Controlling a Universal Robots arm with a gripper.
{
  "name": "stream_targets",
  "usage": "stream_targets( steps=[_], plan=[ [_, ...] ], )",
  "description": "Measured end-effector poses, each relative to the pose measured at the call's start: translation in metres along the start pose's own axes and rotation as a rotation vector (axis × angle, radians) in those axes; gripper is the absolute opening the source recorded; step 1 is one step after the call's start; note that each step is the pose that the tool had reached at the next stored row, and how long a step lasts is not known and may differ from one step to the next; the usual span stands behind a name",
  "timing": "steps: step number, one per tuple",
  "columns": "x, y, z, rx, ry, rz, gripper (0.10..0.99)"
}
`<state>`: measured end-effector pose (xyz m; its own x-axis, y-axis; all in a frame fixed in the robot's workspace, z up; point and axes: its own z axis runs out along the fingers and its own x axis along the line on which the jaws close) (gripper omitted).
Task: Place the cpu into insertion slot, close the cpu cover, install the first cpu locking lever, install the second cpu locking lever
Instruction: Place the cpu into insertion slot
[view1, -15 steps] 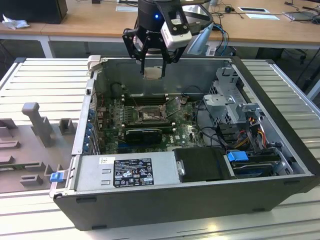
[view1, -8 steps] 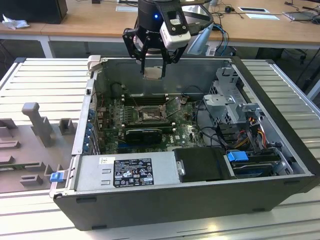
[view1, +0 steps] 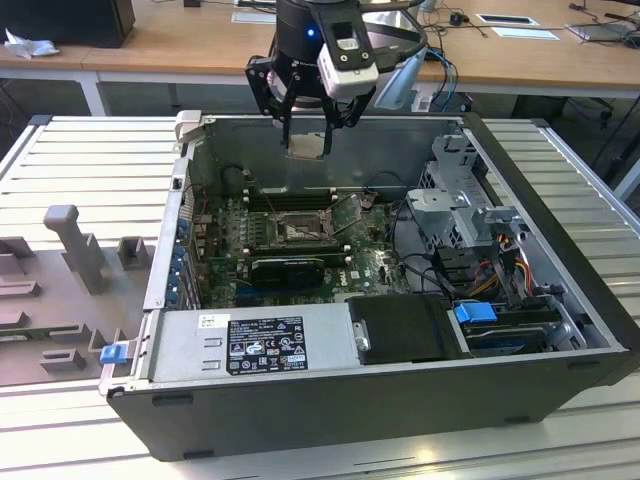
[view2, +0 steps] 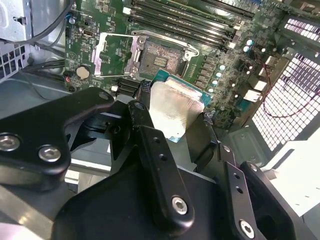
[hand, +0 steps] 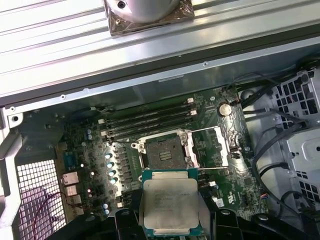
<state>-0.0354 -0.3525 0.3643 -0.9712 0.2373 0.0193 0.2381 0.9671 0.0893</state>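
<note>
Dark sheet metal forms the open computer case (view1: 300, 410), laid on its side so that the green circuit board (view1: 380, 272) faces up toward the gripper (view1: 307, 140), which hangs high over the case's far wall, apart from everything inside. Beneath the fingers the insertion slot (hand: 167, 152) lies bare with its dark contact field exposed, because the cpu cover (view2: 104, 52) is swung aside to one flank of the socket, leaving the way down unobstructed. The fingers clamp the cpu (hand: 170, 200) by two opposite edges, flat and roughly level, with its silvery lid turned away from the board. I judge this hold keeps the underside free to seat. The chip is in the air, well apart from the slot and not yet in it.
</note>
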Motion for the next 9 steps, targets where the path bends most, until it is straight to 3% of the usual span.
stream_targets(
  steps=[9],
  plan=[
    [0.0000,0.0000,0.0000,-0.001,-0.0033,0.036,0.525]
  ],
)
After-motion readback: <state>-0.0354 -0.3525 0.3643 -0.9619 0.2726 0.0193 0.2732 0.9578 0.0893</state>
